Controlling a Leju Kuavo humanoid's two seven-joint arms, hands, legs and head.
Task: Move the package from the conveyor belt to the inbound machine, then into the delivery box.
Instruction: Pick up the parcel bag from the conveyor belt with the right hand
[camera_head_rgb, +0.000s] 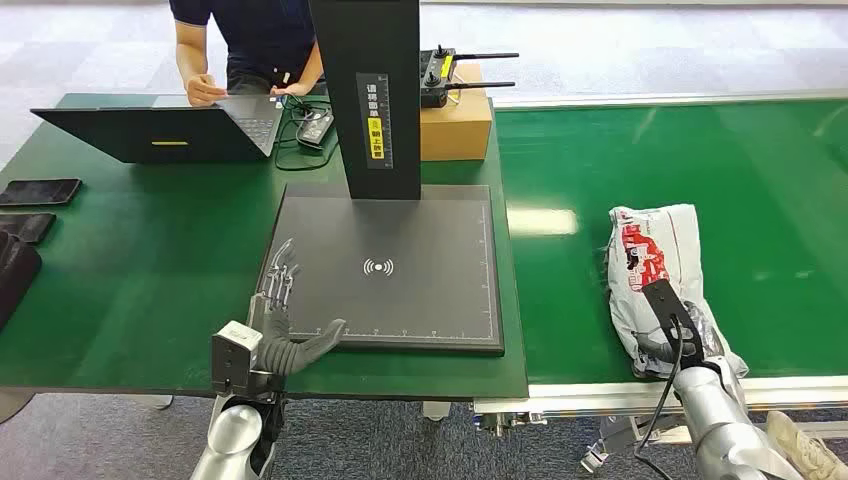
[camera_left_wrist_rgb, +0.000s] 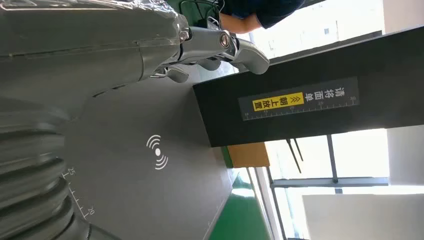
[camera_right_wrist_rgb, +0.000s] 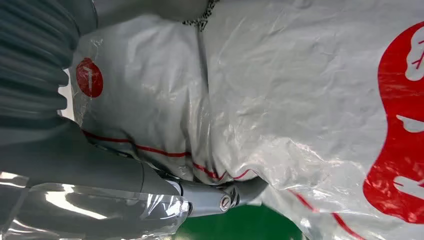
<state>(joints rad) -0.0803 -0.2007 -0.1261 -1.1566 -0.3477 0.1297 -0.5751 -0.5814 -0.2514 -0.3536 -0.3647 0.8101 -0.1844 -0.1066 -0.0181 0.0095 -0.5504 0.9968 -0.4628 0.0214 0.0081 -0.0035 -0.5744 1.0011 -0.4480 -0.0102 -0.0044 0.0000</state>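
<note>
Lying on the green conveyor belt (camera_head_rgb: 760, 180), off to the robot's right, is the package (camera_head_rgb: 655, 270): a soft white plastic mailer with red printing, wrinkled and slack. The right hand (camera_head_rgb: 680, 335) rests on the package's near end; in the right wrist view the fingers lie along the bag's edge with plastic bunched against them, but I cannot tell whether the fingers have closed into a real hold.

To the left of the belt sits the inbound machine (camera_head_rgb: 390, 265), a flat dark scanning pad with a wireless mark at its centre and a black upright post (camera_head_rgb: 365, 95) behind it. The left hand (camera_head_rgb: 285, 330) lies at the pad's near left corner, fingers spread apart, holding nothing.

Beyond the pad are a cardboard box (camera_head_rgb: 455, 125), an open laptop (camera_head_rgb: 160, 130), and a person (camera_head_rgb: 250, 45) working at it.

The likely risk is the bag itself. Loose film may slip through a shallow hold, or sag and drag on the raised pad edge during the carry across. The idle left hand on the pad may also crowd the landing spot.
</note>
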